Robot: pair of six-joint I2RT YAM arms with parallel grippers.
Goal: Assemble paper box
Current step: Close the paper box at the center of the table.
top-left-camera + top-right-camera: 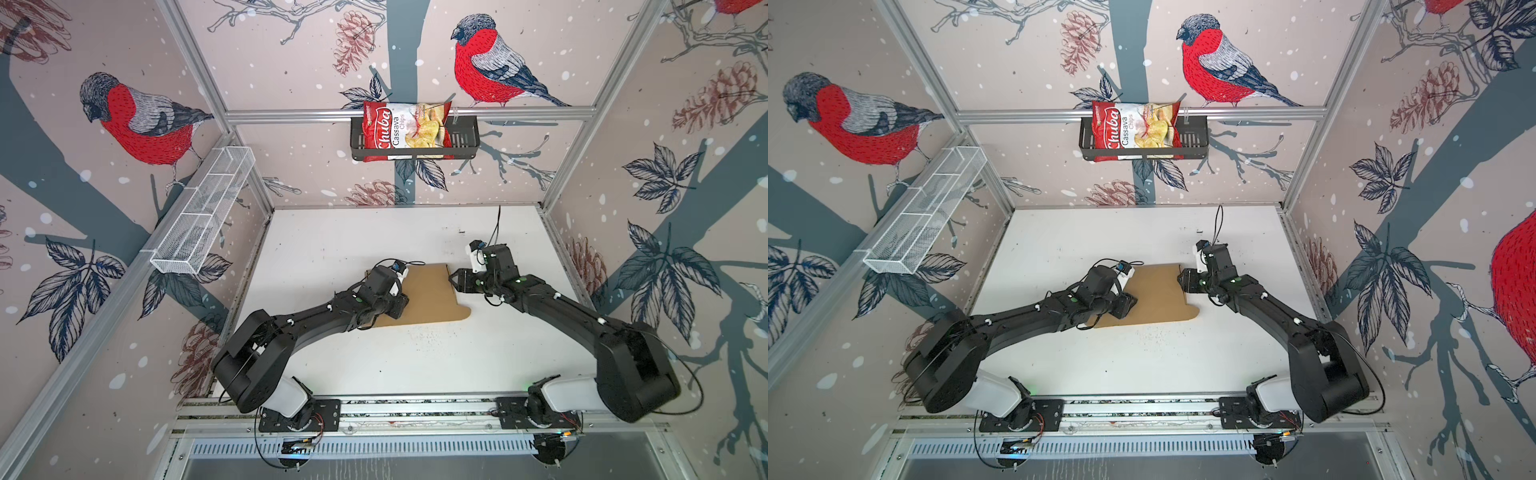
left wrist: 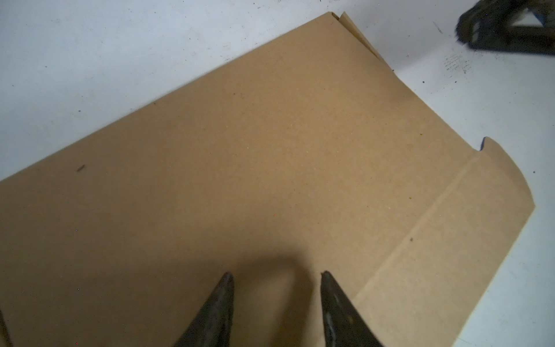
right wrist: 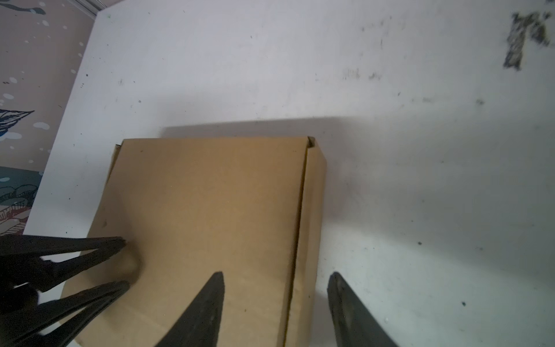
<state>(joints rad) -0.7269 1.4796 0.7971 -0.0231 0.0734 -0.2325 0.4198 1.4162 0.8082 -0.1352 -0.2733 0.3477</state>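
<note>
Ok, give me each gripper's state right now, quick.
Left gripper: open, empty, over the plain brown corrugated cardboard box.
Right gripper: open, holding nothing, at that box's side edge.

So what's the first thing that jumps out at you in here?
The brown paper box lying mid-table, with the black left arm and right arm at its ends, jaws open. Then the red chips bag in a black basket on the back wall, among giant red-breasted birds on the wallpaper.
</note>
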